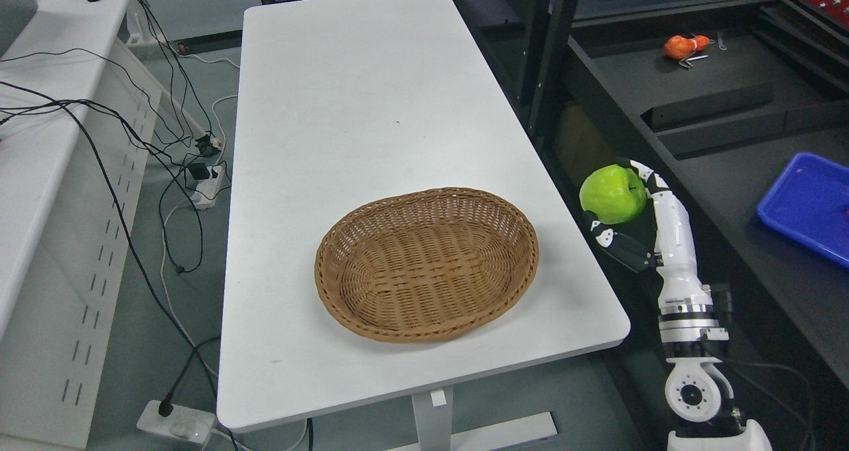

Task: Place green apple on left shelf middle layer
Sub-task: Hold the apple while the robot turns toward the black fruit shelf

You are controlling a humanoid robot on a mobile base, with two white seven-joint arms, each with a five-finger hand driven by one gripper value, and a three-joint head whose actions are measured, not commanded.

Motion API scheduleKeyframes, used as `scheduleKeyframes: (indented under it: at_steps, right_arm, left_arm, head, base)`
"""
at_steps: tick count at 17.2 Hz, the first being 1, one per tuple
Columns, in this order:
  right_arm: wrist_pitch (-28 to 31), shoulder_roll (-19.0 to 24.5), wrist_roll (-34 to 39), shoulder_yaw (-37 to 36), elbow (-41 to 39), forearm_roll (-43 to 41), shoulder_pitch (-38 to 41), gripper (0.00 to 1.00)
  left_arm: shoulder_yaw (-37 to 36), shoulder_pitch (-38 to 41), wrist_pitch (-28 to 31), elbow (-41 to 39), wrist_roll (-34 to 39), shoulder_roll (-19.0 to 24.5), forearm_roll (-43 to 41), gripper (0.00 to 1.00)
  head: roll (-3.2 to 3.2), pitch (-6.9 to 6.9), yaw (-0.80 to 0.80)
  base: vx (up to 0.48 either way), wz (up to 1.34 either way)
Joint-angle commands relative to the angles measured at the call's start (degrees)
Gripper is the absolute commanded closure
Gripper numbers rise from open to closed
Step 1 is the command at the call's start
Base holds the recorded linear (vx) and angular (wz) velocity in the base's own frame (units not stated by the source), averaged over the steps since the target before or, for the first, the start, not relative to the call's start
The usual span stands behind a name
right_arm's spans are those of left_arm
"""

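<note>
Fingers [640, 176] of my right hand [630, 215] clamp the green apple [611, 194] loosely off-table; I fear it dropping beside the shelf [716, 106].

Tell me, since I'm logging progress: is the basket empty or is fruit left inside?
Empty. The basket shows only bare weave inside; the green apple is held in the right hand, off the table's edge.

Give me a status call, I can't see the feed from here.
Right hand shut on green apple, off the table's right edge. Left hand not in view. Basket empty. Dark shelf just beyond, nothing between.
</note>
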Motion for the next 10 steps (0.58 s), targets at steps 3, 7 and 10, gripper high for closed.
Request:
scheduleKeyframes:
  at_steps: [3, 7, 10]
  right_arm:
    - [-0.07, -1.85, 0.51, 0.14, -0.01, 0.00, -0.79, 1.00]
    - [-0.07, -1.85, 1.31, 0.14, -0.01, -0.09, -0.70, 1.00]
    - [-0.07, -1.93, 1.31, 0.14, -0.01, 0.00, -0.70, 1.00]
  left_arm:
    - [0.00, 0.01, 0.05, -0.03, 0.02, 1.00, 0.00, 0.00]
    - [0.00, 0.01, 0.05, -0.03, 0.02, 1.00, 0.00, 0.00]
    - [0.00, 0.01, 0.05, -0.03, 0.02, 1.00, 0.00, 0.00]
  head:
    - [0.00, 0.00, 0.00]
    - [0.00, 0.00, 0.00]
    - [0.00, 0.00, 0.00]
  base:
    - [-0.284, -0.04]
    - [-0.327, 0.15]
    - [-0.409, 0.20]
